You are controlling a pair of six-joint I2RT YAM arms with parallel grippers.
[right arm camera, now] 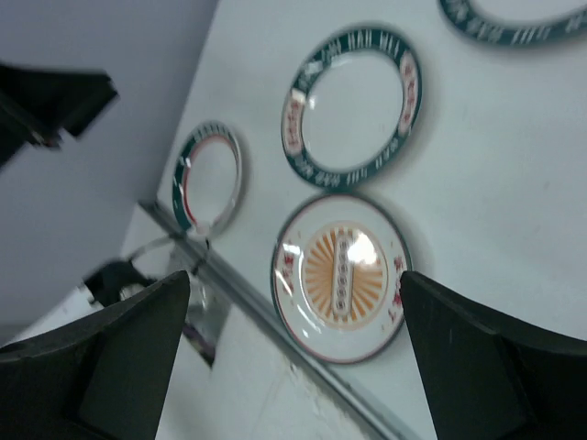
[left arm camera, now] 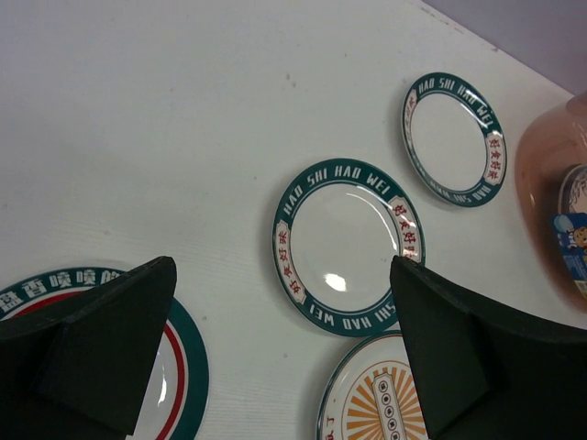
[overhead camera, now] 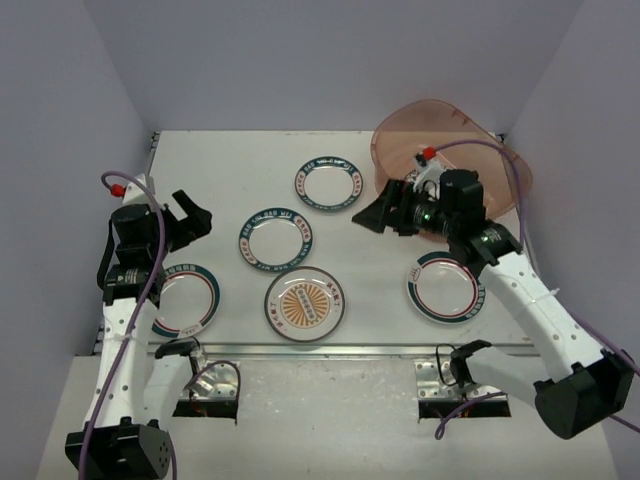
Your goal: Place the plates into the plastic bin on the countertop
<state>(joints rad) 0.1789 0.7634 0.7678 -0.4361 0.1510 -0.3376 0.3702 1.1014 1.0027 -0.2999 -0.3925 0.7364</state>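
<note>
Left gripper [left arm camera: 282,275] and right gripper [right arm camera: 293,280] gape wide, both empty. Left wrist shows a plate [left arm camera: 574,188] inside the plastic bin [left arm camera: 543,174]; in the top view the right gripper mostly hides it.

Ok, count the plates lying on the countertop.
5: two teal-lettered plates mid-table, the orange-centred plate near the front edge, one striped plate front left, another front right. More may be hidden inside the bin.

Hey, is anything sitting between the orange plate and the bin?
No object lies on the table between the orange plate and the bin. Only the right gripper, open and empty, hangs over that stretch, close to the bin.
</note>
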